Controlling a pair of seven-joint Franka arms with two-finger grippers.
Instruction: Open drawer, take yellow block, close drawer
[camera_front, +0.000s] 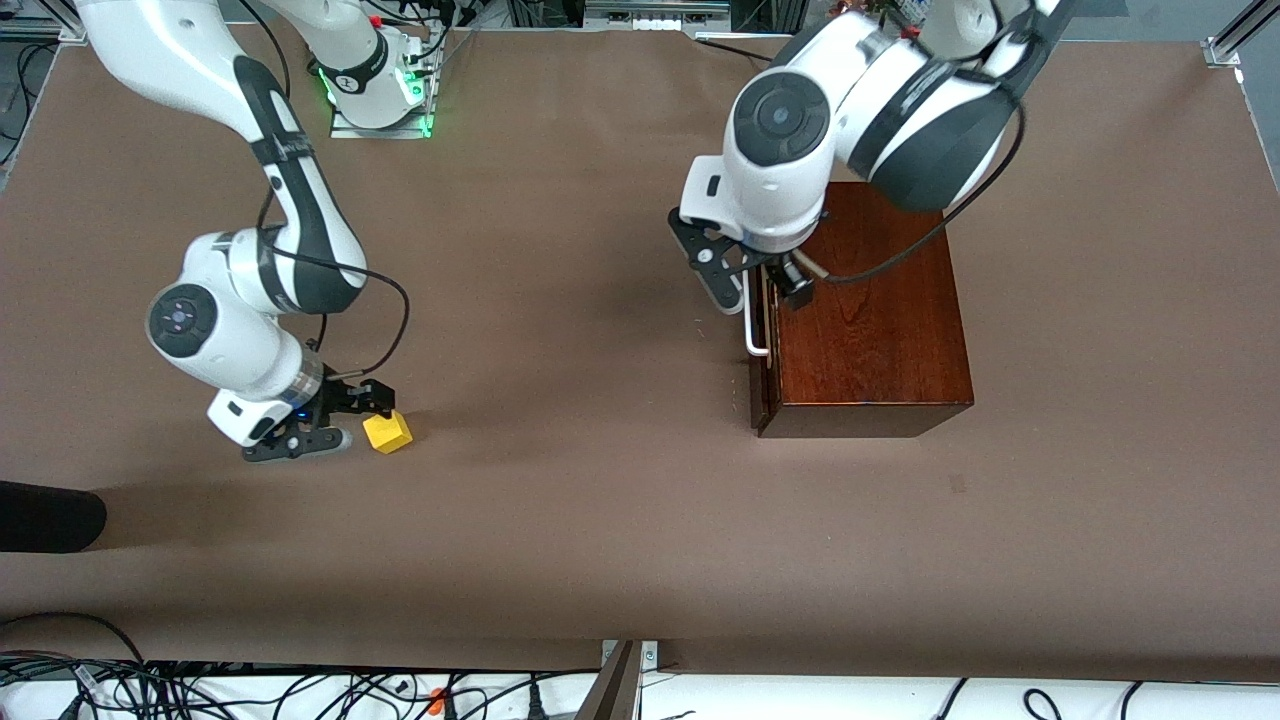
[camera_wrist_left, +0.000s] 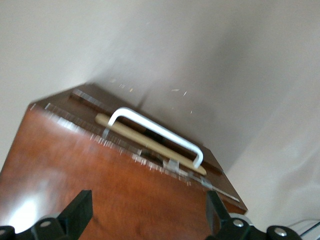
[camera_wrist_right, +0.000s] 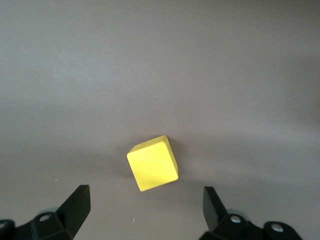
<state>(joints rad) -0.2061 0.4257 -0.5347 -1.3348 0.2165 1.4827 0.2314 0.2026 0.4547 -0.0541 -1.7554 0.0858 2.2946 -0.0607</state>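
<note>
The right tool (camera_front: 338, 418) sits well above the surface (camera_front: 600, 520) toward the right arm's end, its fingers (camera_wrist_right: 75, 207) spread wide apart and clamped on nothing. The yellow block (camera_front: 388, 432) rests on the surface well below the fingertips, touching neither finger in the right wrist view. It is a small, plain-faced cube of bright yellow (camera_wrist_right: 153, 163), turned at an angle to the tool and sitting flat.

The left tool (camera_front: 765, 285) hangs over the front edge of the wooden box (camera_front: 870, 320), at the white bar handle (camera_front: 755, 325). Its fingers (camera_wrist_left: 77, 212) stand apart, gripping nothing. The drawer (camera_wrist_left: 150, 142) is almost fully pushed in, its dark front nearly flush with the box and a strip of pale wood showing under the U-shaped handle (camera_wrist_left: 160, 132). The box is dark reddish-brown with a glossy top, toward the left arm's end and well apart from the block.
</note>
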